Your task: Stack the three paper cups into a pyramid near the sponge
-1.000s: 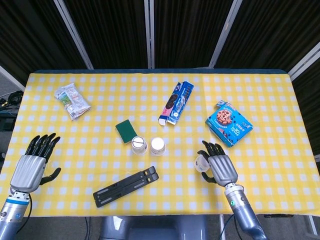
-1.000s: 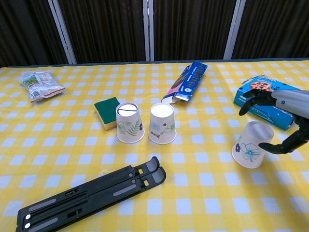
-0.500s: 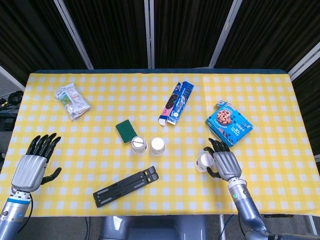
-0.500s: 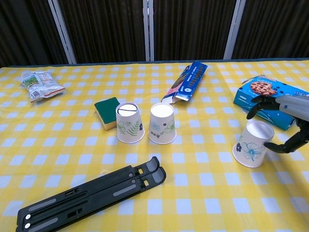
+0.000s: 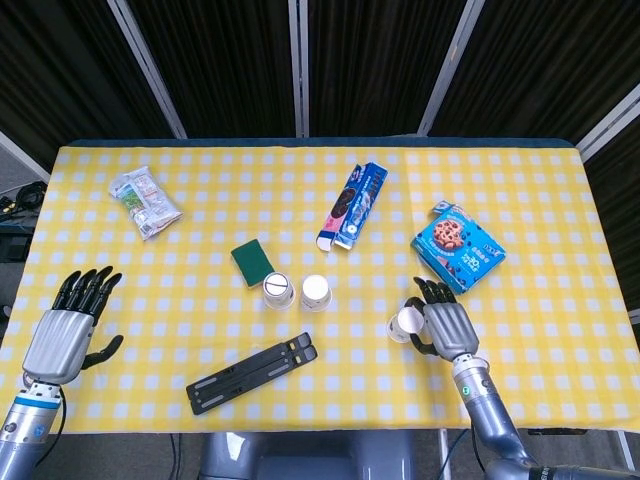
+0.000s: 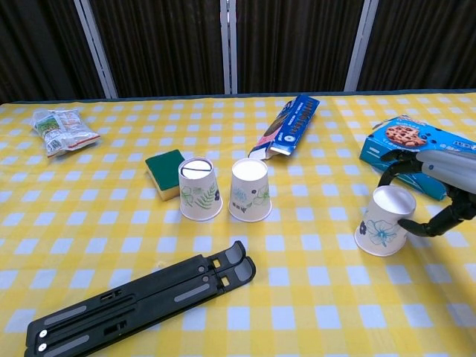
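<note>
Third paper cup (image 6: pixel 385 230) w/ right robot hand (image 6: pixel 439 186) curled round it, prob. gripping.

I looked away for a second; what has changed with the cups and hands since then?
The right robot hand closed round the third cup and tipped it more upright, nudging it slightly left. The left robot hand, the two cups by the sponge and the rest stayed put.

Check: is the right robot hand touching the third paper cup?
Touching. Chest view shows right robot hand fingers wrapped against the tilted paper cup.
</note>
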`<state>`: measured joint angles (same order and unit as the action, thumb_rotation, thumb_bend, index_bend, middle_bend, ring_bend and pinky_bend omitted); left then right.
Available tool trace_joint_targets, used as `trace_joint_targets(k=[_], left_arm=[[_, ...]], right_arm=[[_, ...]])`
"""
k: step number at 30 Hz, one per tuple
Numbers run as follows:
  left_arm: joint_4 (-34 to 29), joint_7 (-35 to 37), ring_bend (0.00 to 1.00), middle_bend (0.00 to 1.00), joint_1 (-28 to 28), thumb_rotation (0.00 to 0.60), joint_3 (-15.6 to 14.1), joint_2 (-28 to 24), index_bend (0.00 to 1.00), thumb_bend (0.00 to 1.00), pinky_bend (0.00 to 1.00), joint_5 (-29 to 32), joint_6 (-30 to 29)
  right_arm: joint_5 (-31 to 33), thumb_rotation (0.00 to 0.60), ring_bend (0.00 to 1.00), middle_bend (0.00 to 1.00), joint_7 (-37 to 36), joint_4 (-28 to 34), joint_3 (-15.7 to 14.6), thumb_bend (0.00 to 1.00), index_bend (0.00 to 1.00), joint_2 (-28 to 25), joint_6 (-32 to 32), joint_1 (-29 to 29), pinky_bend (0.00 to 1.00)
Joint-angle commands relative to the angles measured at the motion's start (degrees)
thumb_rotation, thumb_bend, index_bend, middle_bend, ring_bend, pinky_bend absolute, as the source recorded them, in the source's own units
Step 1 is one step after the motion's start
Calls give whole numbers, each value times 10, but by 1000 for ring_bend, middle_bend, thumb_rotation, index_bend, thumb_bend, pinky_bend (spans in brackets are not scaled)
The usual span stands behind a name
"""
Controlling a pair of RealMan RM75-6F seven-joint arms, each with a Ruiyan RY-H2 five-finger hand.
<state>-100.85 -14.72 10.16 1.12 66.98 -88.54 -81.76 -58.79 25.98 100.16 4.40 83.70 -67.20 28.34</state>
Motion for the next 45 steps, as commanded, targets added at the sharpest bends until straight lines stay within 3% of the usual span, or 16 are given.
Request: trace_joint_targets(k=[1,6,11,21,29,45], left_arm=[[0,0,0,0,0,600,0,0,0,281,0,-1,-1],[0,4,0,0,0,600,0,-1,0,282,0,-1,0],[1,11,0,0,1,600,2,-4,0,282,0,3,3],[8,49,0,0,4,600,8,-16,0,281,0,14,9],[11,65,0,0,5,600,8,-22,0,282,0,13,11],[16,104,0,0,9,600,8,-36,0,281,0,16,20]], right_arm=[[-8,600,0,39,-7,6,4,320,425,0,1,1,0],[-21,600,0,38,1,29,24,320,425,-5,1,15,0],[-17,600,0,42,28,56,64,320,425,-6,0,44,0],[52,600,0,46,113,105,147,319,423,2,-11,118,0],[86,600,0,47,123,96,155,320,422,36,-1,152,0],[139,600,0,47,154,16,163,320,420,127,6,230,0]])
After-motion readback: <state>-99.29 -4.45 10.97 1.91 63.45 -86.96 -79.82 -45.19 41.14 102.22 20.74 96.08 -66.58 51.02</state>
